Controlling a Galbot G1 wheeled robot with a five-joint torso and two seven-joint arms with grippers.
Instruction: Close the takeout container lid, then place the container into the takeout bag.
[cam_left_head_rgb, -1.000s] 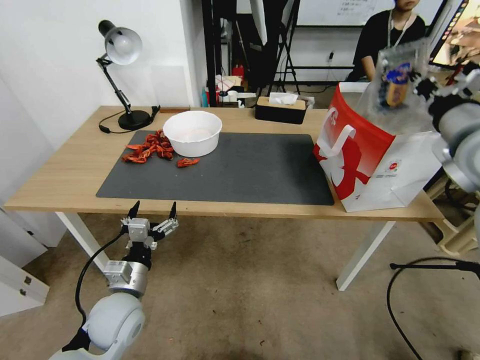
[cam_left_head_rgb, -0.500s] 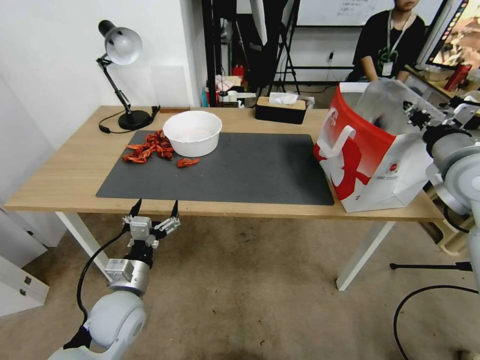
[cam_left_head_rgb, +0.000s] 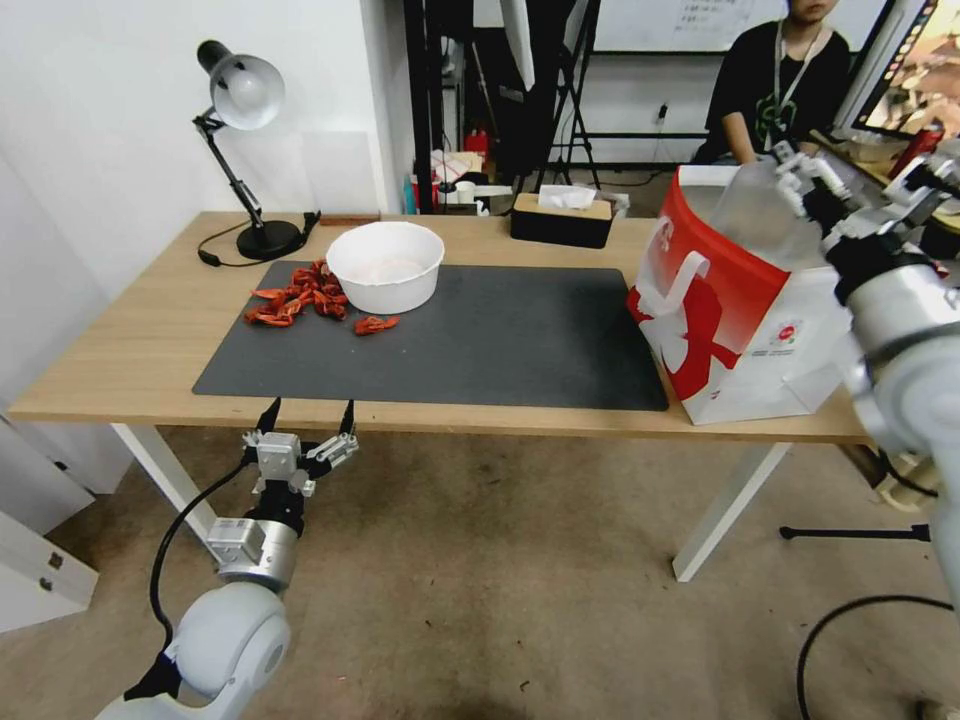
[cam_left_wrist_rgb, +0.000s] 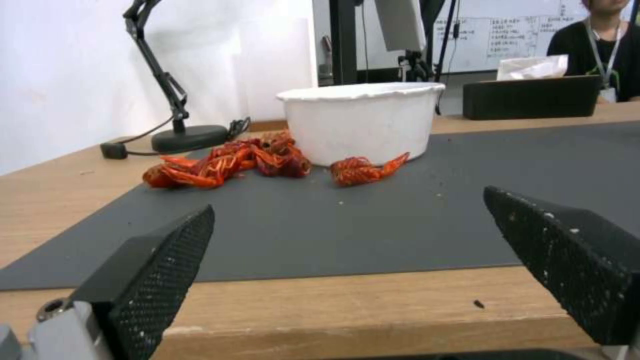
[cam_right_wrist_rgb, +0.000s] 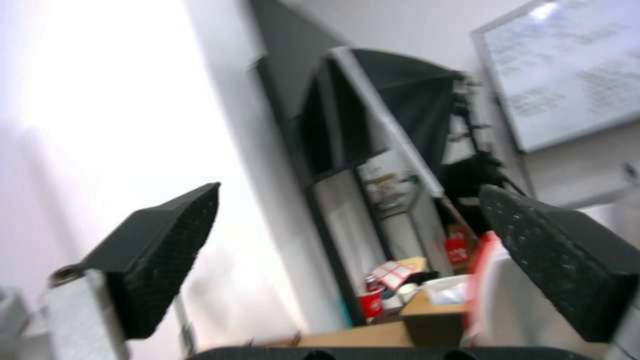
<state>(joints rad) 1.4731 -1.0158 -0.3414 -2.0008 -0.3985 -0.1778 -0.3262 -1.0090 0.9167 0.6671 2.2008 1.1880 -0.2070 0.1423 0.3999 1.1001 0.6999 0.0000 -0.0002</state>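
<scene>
The takeout bag (cam_left_head_rgb: 720, 310) stands upright on the table's right end, red and white, with its mouth open and its silvery lining showing. The takeout container and its lid are hidden. My right gripper (cam_left_head_rgb: 860, 172) hovers over the bag's far right rim. In the right wrist view this gripper (cam_right_wrist_rgb: 350, 260) is open with nothing between its fingers. My left gripper (cam_left_head_rgb: 307, 412) hangs open just below the table's front edge, left of centre. In the left wrist view it (cam_left_wrist_rgb: 347, 270) faces the mat at table height.
A dark mat (cam_left_head_rgb: 480, 340) covers the table's middle. On its far left are a white bowl (cam_left_head_rgb: 385, 265) and red crayfish (cam_left_head_rgb: 300, 295). A desk lamp (cam_left_head_rgb: 245, 150) and a black tissue box (cam_left_head_rgb: 560, 220) stand along the back edge.
A second ago my right gripper held the container above the bag. It then dipped into the bag's mouth. Now it is open, raised and without the container. The left arm barely moved.
</scene>
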